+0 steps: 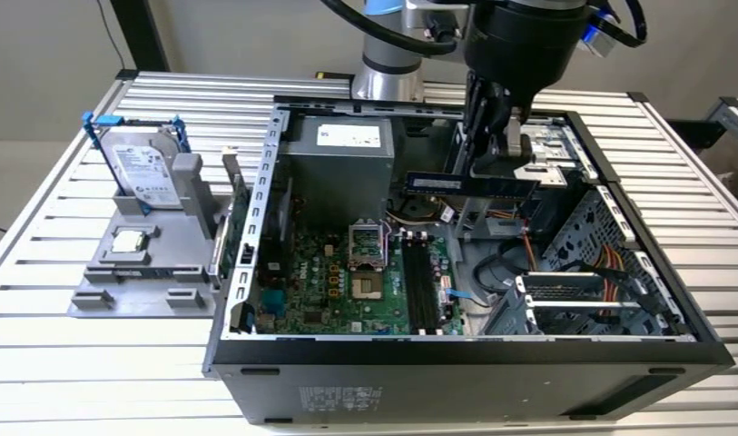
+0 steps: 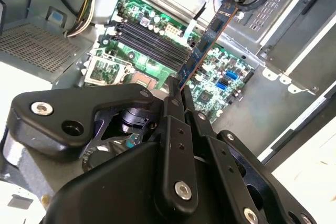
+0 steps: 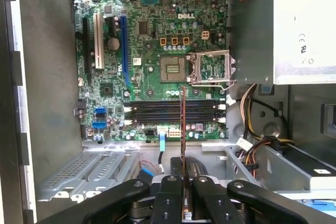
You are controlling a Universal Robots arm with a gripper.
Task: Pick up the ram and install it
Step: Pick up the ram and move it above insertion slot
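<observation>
My gripper (image 1: 490, 173) is shut on the ram (image 1: 472, 186), a long thin dark blue stick with dark chips. It hangs level in the air above the open computer case, over the motherboard (image 1: 332, 286). In the first wrist view the ram (image 3: 183, 124) shows edge-on, running out from the fingertips (image 3: 173, 184) across the black memory slots (image 3: 173, 113). The second wrist view has the ram (image 2: 207, 38) slanting away from the gripper (image 2: 177, 90), above and beside the memory slots (image 2: 149, 38). The slots (image 1: 419, 282) hold no stick.
The case lies open on a slatted table (image 1: 54, 354). Inside are a power supply (image 1: 339, 159), an open processor socket (image 1: 366, 259), a drive cage (image 1: 581, 309) and orange cables (image 1: 611, 272). At the exterior view's left, a grey stand (image 1: 139, 272) carries a hard drive (image 1: 144, 168) and a processor chip (image 1: 129, 241).
</observation>
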